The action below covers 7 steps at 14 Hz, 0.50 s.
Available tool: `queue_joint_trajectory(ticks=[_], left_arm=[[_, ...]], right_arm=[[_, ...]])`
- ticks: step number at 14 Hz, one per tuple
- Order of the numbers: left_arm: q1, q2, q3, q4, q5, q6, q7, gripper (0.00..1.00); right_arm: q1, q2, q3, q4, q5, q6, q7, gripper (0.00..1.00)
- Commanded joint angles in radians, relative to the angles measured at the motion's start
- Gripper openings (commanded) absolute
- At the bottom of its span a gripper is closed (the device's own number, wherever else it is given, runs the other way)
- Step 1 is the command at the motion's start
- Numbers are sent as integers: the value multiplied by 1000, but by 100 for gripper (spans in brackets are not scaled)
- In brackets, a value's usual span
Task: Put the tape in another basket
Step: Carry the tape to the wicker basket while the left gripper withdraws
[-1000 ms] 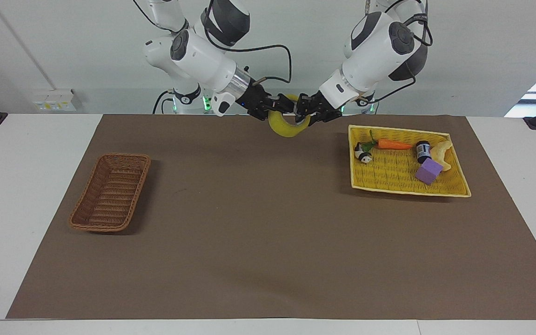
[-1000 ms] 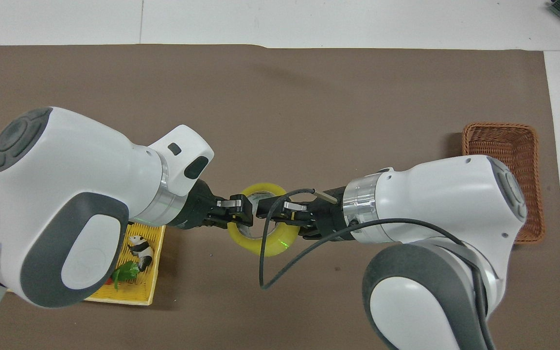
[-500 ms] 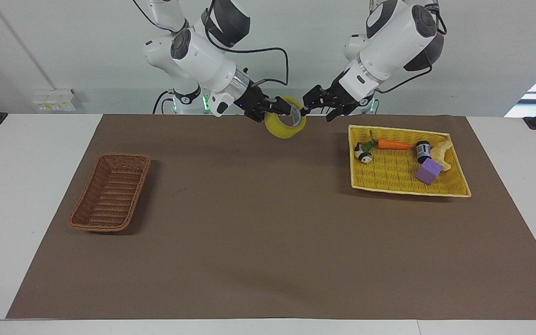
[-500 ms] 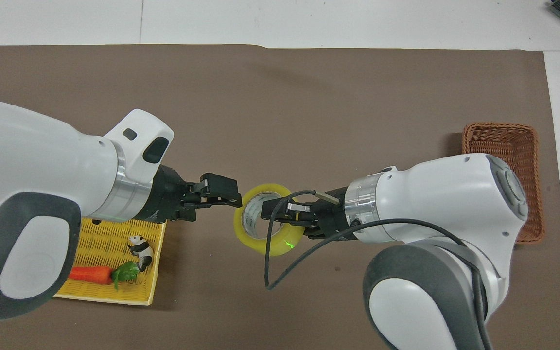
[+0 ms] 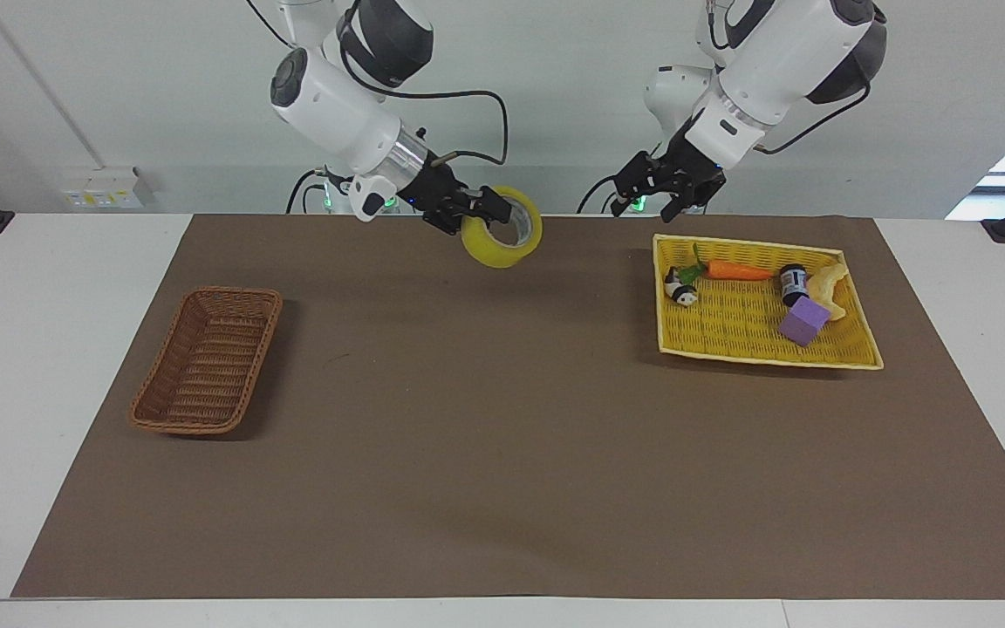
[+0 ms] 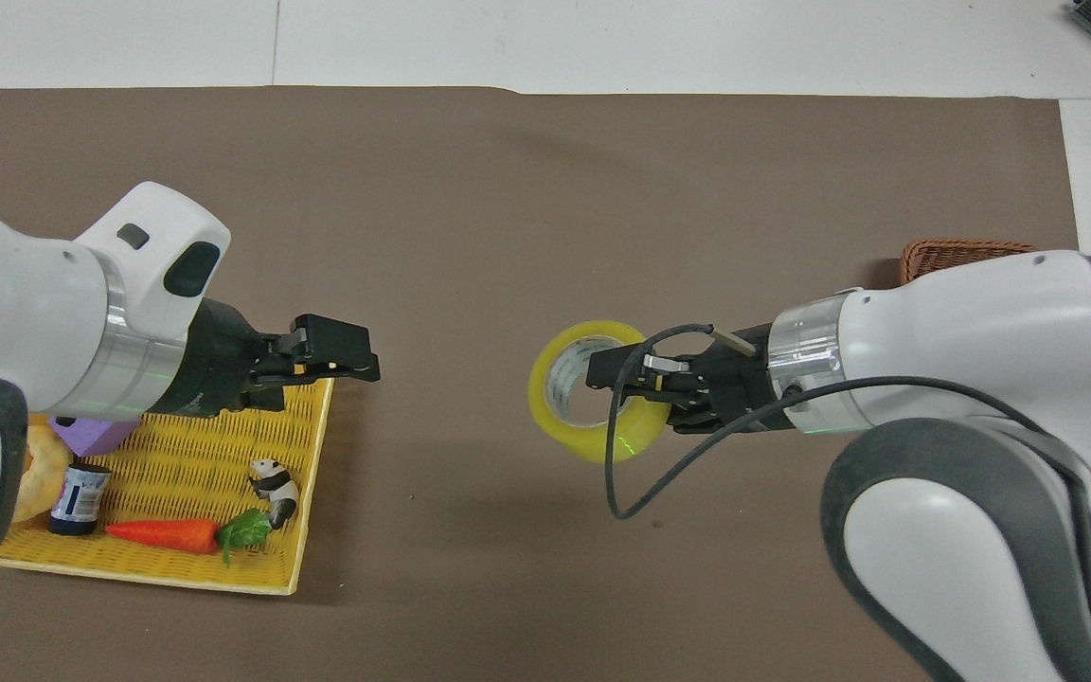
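The yellow tape roll (image 5: 490, 251) hangs in the air over the middle of the brown mat, and my right gripper (image 5: 487, 207) is shut on its rim. In the overhead view the tape (image 6: 593, 447) is held by my right gripper (image 6: 617, 375) over the middle of the mat. The dark-brown wicker basket (image 5: 206, 362) stands empty at the right arm's end; in the overhead view the right arm hides most of the basket (image 6: 957, 251). My left gripper (image 5: 644, 209) is open and empty, raised by the yellow tray's edge away from the robots, and also shows in the overhead view (image 6: 367, 356).
A flat yellow woven tray (image 5: 851, 358) at the left arm's end holds a carrot (image 5: 740, 271), a panda figure (image 5: 684, 291), a small dark bottle (image 5: 792, 283), a purple cube (image 5: 803, 321) and a pale bread piece (image 5: 832, 286). A brown mat (image 5: 485, 436) covers the table.
My left gripper let go of the tape and drew back toward the yellow tray. My right gripper kept the tape and carried it toward the right arm's end.
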Motion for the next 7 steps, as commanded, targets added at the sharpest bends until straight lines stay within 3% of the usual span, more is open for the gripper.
queue_joint_trajectory(ticks=[1, 5, 7], left_arm=[[49, 0, -4, 24, 79, -40, 57, 100], [105, 9, -4, 41, 194, -52, 171, 100], [131, 9, -4, 44, 255, -60, 226, 100]], right_arm=[[-111, -15, 1, 45, -17, -99, -70, 0], [-353, -30, -2, 60, -29, -280, -328, 0], [-456, -33, -1, 56, -156, -297, -489, 0]])
